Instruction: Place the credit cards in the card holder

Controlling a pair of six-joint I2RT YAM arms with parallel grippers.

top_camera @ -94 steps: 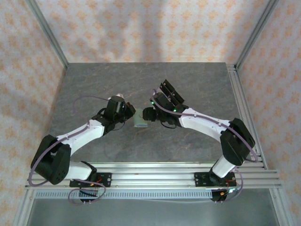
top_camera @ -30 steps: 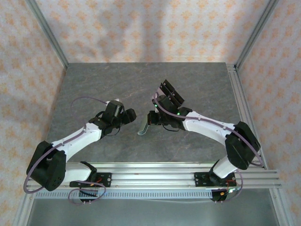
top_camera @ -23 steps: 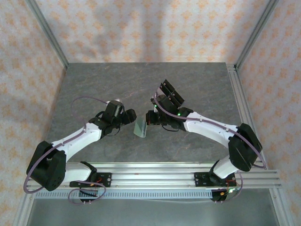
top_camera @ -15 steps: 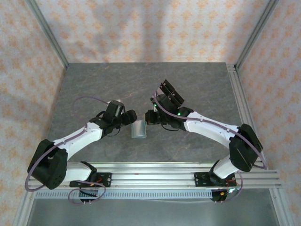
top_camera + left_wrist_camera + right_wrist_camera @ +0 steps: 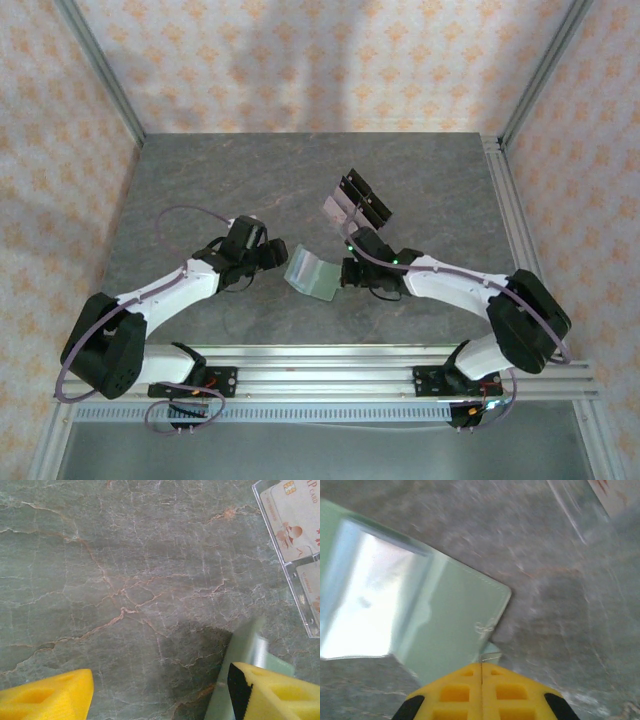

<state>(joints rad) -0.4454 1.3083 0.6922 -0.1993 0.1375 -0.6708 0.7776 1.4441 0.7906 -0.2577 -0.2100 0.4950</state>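
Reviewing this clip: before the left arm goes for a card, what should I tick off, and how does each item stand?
1. The right gripper is shut on the edge of the wallet: ok.
2. The wallet is unfolded, with its inner pocket facing up: ok.
3. The left gripper is open with nothing between its fingers: ok.
4. The cards sit in the clear rack, ready to pick: ok.
5. The pocket is free of a card: cannot tell, glare covers it.
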